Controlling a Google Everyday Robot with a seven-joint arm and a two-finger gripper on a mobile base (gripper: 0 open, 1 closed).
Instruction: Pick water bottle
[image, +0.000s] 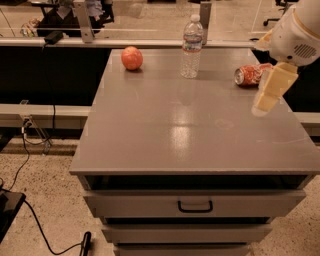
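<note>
Gripper (263, 100) above the bench (190, 140) near its right edge; clenched or released, impossible to tell. Just behind, soda can (249, 75). Farther left, near the back edge, water bottle (192, 47) upright, open room all round; apple (132, 58) well apart.

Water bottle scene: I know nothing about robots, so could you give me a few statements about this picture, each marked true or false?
1. The water bottle stands upright on the gray cabinet top. True.
2. The apple sits right of the bottle in the picture. False: it sits to its left.
3. The soda can lies on its side. True.
4. The end effector holds the bottle. False: it hangs above the top's right side, near the soda can, apart from the bottle.
</note>
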